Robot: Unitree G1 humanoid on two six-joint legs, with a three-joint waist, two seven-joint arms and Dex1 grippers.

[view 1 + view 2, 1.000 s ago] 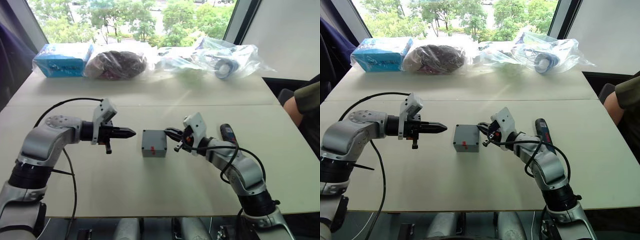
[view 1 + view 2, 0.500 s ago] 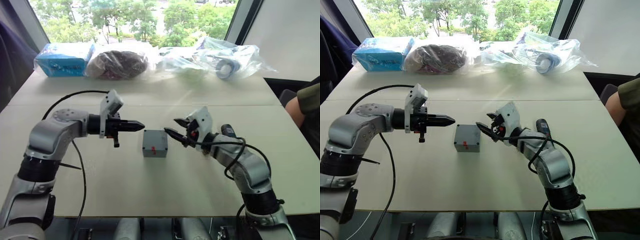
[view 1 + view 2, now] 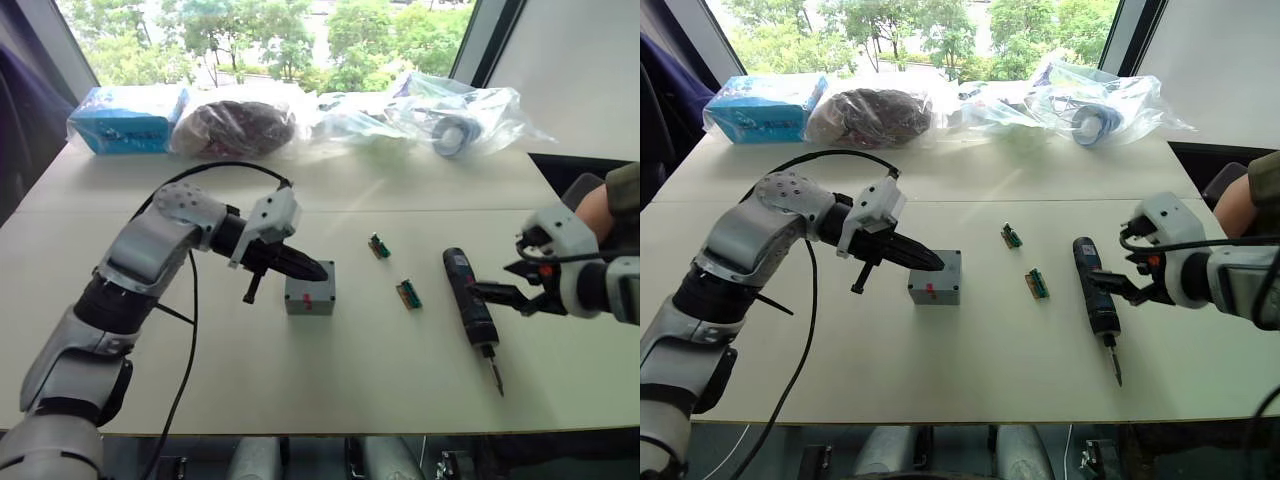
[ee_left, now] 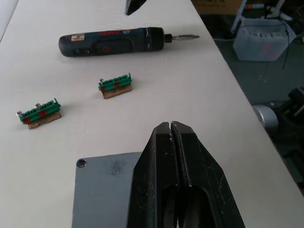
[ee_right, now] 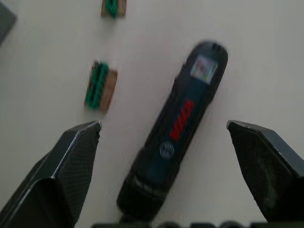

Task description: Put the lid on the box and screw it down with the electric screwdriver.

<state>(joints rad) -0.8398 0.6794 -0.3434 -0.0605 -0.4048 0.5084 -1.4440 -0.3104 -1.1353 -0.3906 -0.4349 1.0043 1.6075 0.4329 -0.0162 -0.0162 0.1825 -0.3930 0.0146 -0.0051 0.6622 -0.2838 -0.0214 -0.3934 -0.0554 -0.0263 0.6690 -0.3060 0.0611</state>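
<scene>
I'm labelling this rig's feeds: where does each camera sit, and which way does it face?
Left and right eye views: on the head, looking forward and down over the table at both arms.
Left wrist view: along the shut left gripper over the box.
Right wrist view: between the open right gripper's fingers at the electric screwdriver.
All views share the screwdriver and two green terminal blocks.

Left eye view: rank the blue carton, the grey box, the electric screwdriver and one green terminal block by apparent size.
1. Blue carton, though farthest away.
2. Electric screwdriver and grey box: too close to rank.
3. Green terminal block, smallest.
</scene>
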